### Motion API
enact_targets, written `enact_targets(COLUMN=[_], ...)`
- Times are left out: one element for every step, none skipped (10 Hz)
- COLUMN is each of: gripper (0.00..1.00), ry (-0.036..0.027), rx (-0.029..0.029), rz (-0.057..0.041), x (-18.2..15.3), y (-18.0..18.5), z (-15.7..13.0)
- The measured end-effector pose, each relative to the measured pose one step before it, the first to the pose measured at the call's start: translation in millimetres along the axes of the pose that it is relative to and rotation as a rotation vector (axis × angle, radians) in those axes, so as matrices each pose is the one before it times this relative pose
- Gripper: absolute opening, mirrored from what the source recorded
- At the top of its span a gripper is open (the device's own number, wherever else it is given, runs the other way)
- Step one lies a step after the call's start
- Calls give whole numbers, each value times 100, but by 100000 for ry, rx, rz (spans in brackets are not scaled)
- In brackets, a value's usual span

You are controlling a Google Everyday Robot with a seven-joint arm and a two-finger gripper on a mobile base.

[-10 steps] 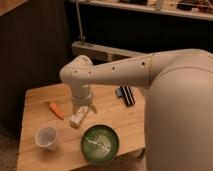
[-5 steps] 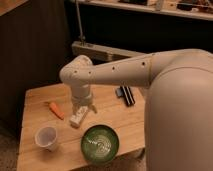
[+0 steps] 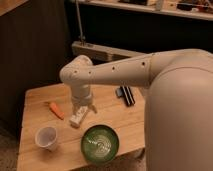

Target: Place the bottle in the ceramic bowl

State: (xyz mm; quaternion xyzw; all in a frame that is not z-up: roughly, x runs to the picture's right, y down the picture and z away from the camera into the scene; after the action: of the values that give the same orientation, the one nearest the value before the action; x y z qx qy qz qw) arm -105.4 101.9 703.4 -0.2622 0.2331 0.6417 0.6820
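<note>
The cream-white bottle [image 3: 77, 118] lies on the wooden table [image 3: 35, 97], under my gripper [image 3: 82, 110], which hangs from the white arm above it. The gripper's fingers hang well above the bottle's upper end. The dark-green ceramic bowl [image 3: 100, 143] with pale rings sits at the table's front edge, to the right of and nearer than the bottle. It holds nothing that I can see.
An orange carrot [image 3: 56, 110] lies left of the bottle. A translucent white cup [image 3: 47, 137] stands at the front left. A dark flat object [image 3: 125, 95] lies at the back right. My white arm and body cover the table's right side.
</note>
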Motion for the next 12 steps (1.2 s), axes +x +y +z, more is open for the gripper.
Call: enact_targets(gripper=[65, 65, 65, 65, 65, 65, 64, 61, 61, 67, 76, 80], ry=[-319, -948, -1373, -1693, -1187, -260, 120, 249, 563, 376, 207, 103], rx=[441, 302, -266, -2446, -4364, -3285, -2971, -1799, -1040, -388, -13, 243], rz=[1373, 506, 712, 2439, 2789, 2684, 2114, 794, 830, 294, -95, 508], x=[-247, -681, -1021, -1695, -1244, -653, -277, -87, -95, -59, -79, -69], y=[54, 75, 129, -216, -337, -527, -116, 235, 63, 45, 149, 201], z=[-124, -123, -208, -129, 208, 351, 640, 467, 450, 352, 471, 555])
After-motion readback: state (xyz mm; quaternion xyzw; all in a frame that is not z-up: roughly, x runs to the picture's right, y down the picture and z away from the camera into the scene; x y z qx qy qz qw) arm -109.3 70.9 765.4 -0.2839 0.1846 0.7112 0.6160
